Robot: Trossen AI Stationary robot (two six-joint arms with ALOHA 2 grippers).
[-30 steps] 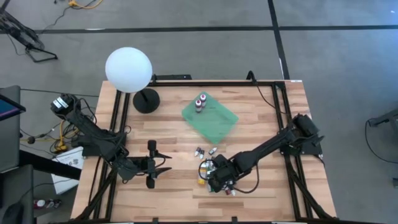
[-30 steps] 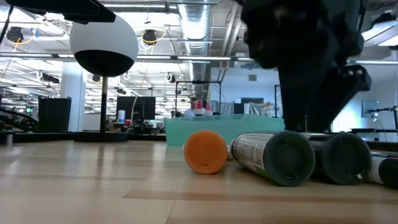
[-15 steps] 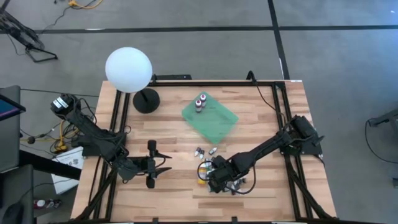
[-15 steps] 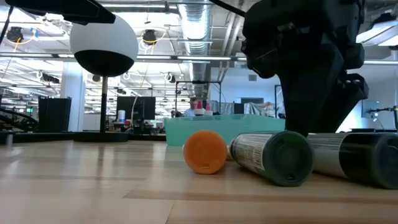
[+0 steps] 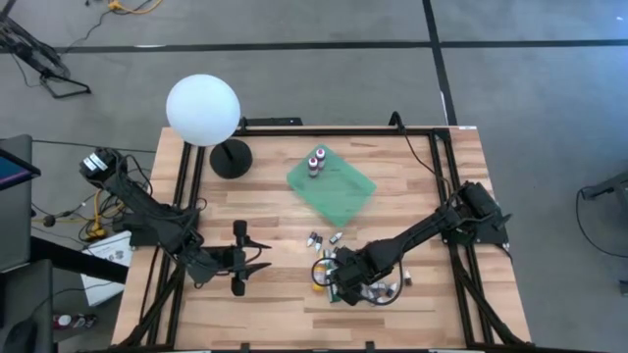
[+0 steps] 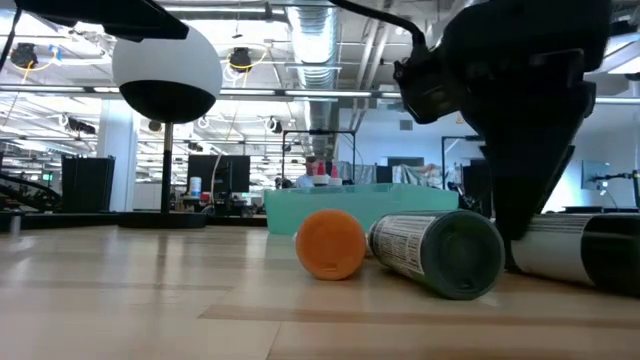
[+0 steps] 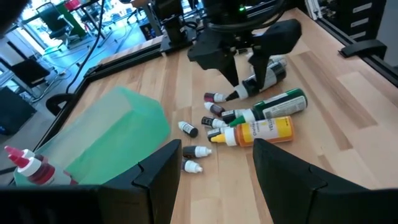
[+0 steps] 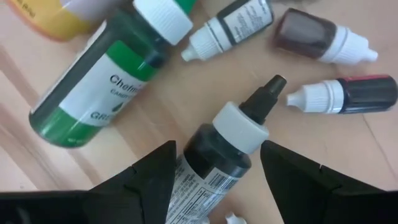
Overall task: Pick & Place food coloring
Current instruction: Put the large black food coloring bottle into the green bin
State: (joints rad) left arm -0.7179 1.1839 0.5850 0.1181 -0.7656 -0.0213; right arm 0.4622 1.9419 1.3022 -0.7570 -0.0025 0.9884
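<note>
Step in hand: pick-up. The right gripper (image 8: 214, 163) hangs low over the cluster of food coloring bottles at lower centre of the high view, fingers spread either side of a black bottle with white collar and dark nozzle (image 8: 219, 146), not yet clamped. The left gripper (image 5: 257, 259) waits lower left, parted and empty. Next, in my judgement: close squarely on the body, lift, and carry to the flat green rectangular tray (image 5: 332, 186) at upper centre.
</note>
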